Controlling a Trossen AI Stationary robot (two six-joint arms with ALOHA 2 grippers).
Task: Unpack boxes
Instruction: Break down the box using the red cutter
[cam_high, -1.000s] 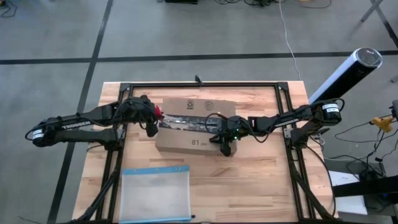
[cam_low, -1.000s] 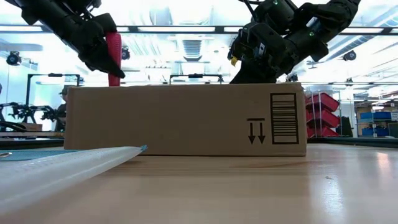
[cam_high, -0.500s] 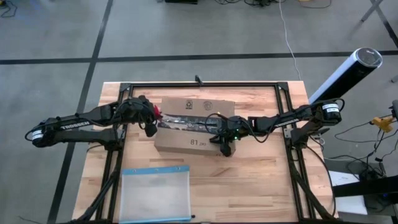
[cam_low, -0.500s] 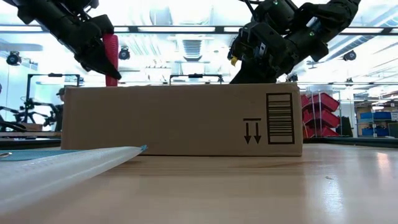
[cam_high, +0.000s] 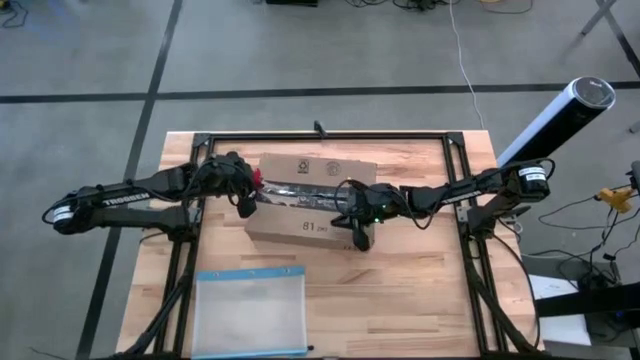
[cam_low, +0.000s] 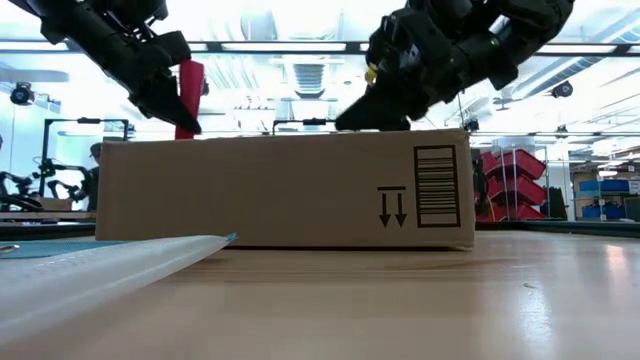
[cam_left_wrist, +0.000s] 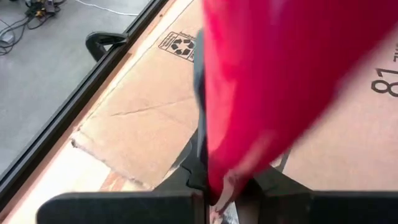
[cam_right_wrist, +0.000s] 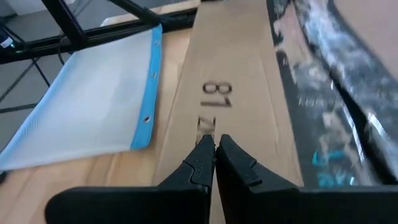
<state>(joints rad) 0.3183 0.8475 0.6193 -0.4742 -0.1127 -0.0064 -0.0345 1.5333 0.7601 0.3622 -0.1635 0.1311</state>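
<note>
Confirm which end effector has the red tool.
The left end effector, at the box's left end, is shut on the red tool. The right end effector is shut and empty, its fingertips over the box top.

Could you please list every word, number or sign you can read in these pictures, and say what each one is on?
"81": printed on top of the cardboard box; smaller print beside it is blurred.
"TROSSEN": on the left arm.
Recycling symbol: on the box top, left wrist view; the text under it is too small to read.
Two downward arrows under a bar, and a barcode: on the box's side, low view; no digits legible.
</note>
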